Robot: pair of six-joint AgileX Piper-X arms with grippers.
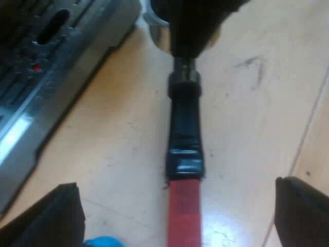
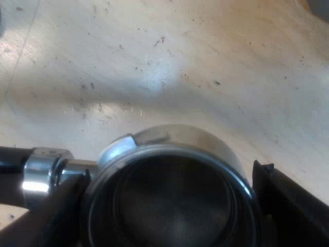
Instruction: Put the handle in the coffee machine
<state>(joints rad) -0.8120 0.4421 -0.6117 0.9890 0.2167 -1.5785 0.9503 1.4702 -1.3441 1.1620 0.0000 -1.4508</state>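
The metal holder [image 2: 169, 154] hangs just above the wooden table, its round basket facing the camera. My right gripper [image 2: 169, 206] is shut on the holder's basket, one finger pressed on each side of the rim. The holder's dark handle [image 1: 185, 128] runs from that basket to its red end [image 1: 185, 211]. My left gripper [image 1: 177, 206] is open, its two fingers standing wide apart on either side of the red end without touching it. The other arm's dark gripper [image 1: 198, 25] covers the holder's head.
The espresso machine's metal drip tray and grille [image 1: 46, 77] lie close beside the handle. A small blue thing [image 1: 103, 242] peeks out by one left finger. Light wooden table [image 2: 154, 62] spreads under the holder.
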